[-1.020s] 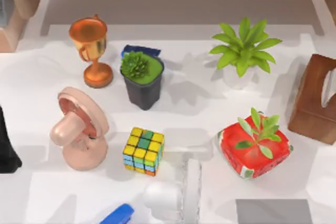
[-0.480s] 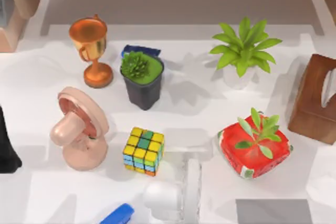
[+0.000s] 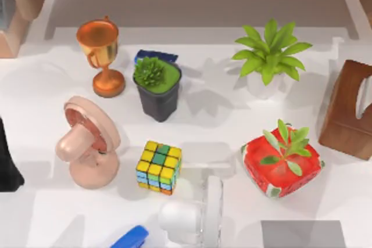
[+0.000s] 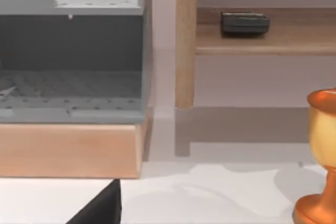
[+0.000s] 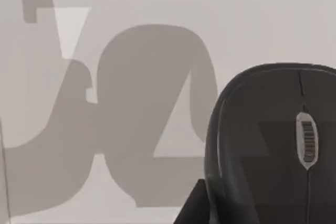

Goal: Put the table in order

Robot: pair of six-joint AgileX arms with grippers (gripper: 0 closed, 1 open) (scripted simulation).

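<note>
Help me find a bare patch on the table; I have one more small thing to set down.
The table is bare at its left, between the gold trophy and the pink fan. Another free strip runs between the dark succulent pot and the red watermelon planter. Around the colour cube and white fan it is crowded.

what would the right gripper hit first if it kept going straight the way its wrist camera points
Most likely the white table, which lies ahead in the right wrist view beyond the held black computer mouse. Depth is hard to judge, so this is an estimate.
</note>
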